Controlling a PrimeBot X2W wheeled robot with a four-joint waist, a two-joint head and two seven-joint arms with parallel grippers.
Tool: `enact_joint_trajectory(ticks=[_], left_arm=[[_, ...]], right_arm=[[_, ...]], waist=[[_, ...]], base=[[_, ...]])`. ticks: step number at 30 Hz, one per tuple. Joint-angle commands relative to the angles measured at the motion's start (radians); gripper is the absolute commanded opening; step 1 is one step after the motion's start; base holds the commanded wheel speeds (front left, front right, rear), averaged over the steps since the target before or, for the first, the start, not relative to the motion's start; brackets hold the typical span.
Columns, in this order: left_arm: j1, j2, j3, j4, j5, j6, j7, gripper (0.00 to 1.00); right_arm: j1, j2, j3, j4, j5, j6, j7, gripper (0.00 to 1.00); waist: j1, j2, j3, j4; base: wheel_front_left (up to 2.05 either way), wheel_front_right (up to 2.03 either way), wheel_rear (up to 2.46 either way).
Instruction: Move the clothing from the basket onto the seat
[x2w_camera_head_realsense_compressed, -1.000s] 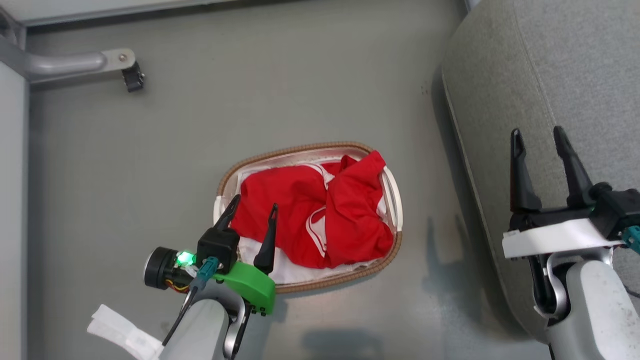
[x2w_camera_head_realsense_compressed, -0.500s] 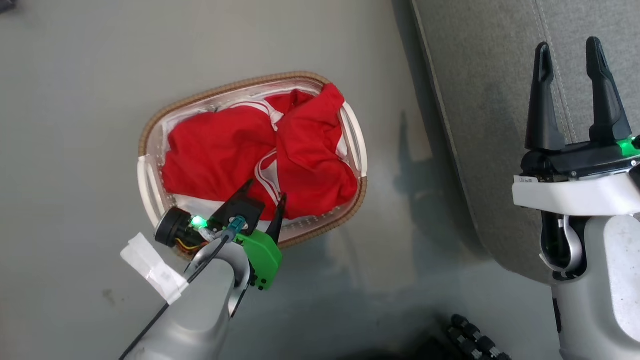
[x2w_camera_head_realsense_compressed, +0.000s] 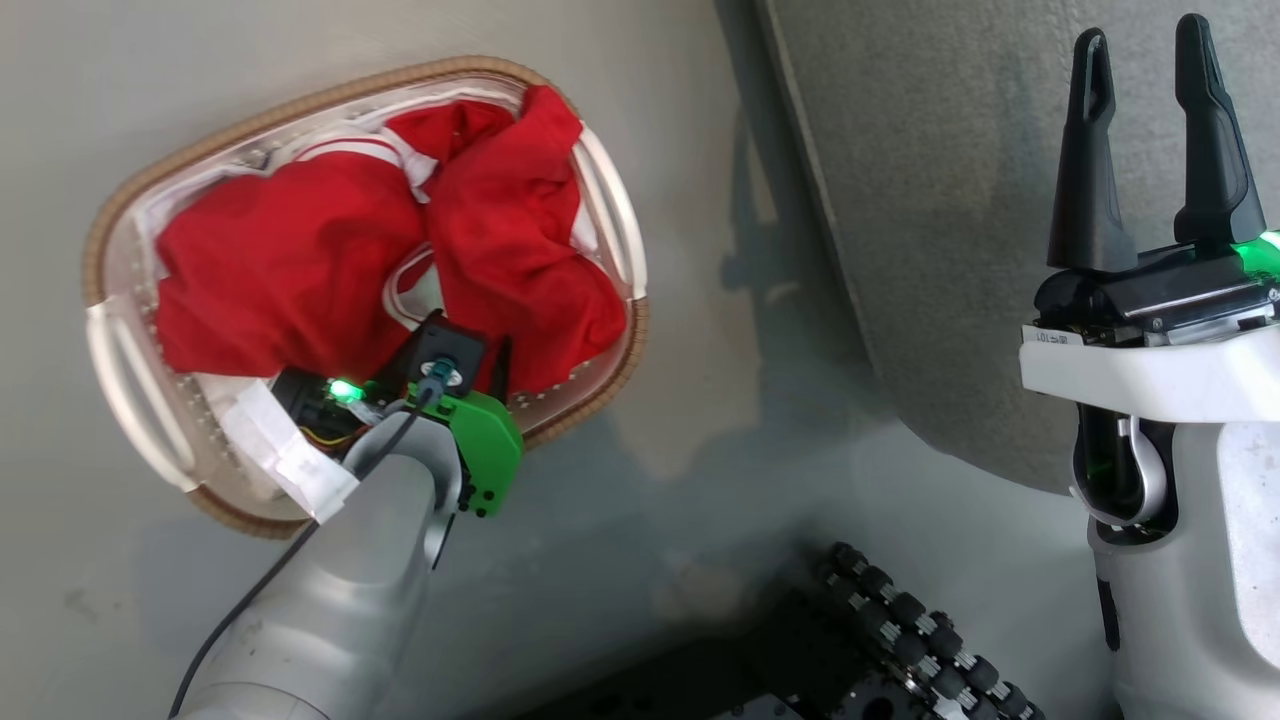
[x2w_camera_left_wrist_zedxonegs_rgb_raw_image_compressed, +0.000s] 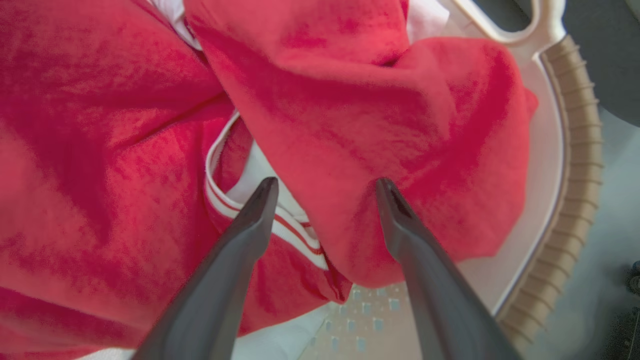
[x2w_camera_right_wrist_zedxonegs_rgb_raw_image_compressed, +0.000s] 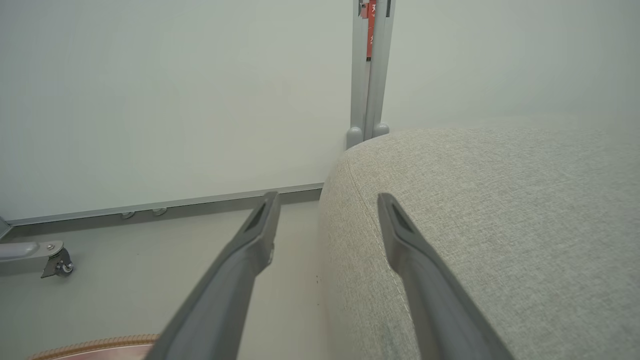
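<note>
Red fabric is filling the basket (x2w_camera_head_realsense_compressed: 300, 85) in the head view: the clothing (x2w_camera_head_realsense_compressed: 290, 260) is lying bunched inside it. My left gripper (x2w_camera_head_realsense_compressed: 465, 345) is dipping into the near edge of the pile, with the wrist hiding most of its fingers. My right gripper (x2w_camera_head_realsense_compressed: 1142, 35) is hanging spread and empty over the seat (x2w_camera_head_realsense_compressed: 950, 200), well to the right of the basket.

In the left wrist view the fingers are standing apart and gripping nothing. The right tip seems to be touching the thick upper fold, and the left tip is hovering over a white trim stripe (x2w_camera_left_wrist_zedxonegs_rgb_raw_image_compressed: 215, 170). I am judging that a clean grab means sinking deeper, so both tips are straddling that fold rather than pinching the white liner (x2w_camera_left_wrist_zedxonegs_rgb_raw_image_compressed: 270, 345) below, and then closing.

In the right wrist view the fingers are parted, with the seat lying under and beyond the right finger.
</note>
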Motion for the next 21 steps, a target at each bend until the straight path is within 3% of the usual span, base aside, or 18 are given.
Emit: enact_joint_trajectory(ticks=[1,8,10,11,21], left_arm=[[-0.024,0.010,0.010,0.014,-0.013,0.007,0.001,1.00],[-0.054,0.009,0.032,0.071,-0.051,0.006,-0.009,1.00],[-0.055,0.009,0.029,0.078,-0.058,-0.002,-0.014,0.30],[-0.053,0.009,0.029,0.077,-0.065,-0.005,-0.020,0.00],[0.032,0.008,0.031,0.031,-0.125,-0.010,-0.051,0.00]], right_arm=[[-0.010,-0.002,0.001,-0.007,0.007,-0.001,-0.002,1.00],[-0.003,-0.002,0.004,0.000,0.024,-0.001,-0.002,1.00],[0.000,-0.002,0.003,0.003,0.025,-0.001,-0.002,1.00],[0.003,-0.002,0.002,0.006,0.026,-0.001,-0.002,1.00],[0.018,-0.002,0.000,0.051,-0.009,-0.001,-0.002,1.00]], waist=[[-0.0001,-0.0001,0.036,-0.044],[-0.0001,-0.0001,0.036,-0.063],[-0.0001,-0.0001,0.031,-0.062],[-0.0001,-0.0001,0.026,-0.060],[-0.0001,-0.0001,-0.094,-0.006]], base=[[0.00,0.00,0.00],[0.00,0.00,0.00],[0.00,0.00,0.00],[0.00,0.00,0.00],[0.00,0.00,0.00]])
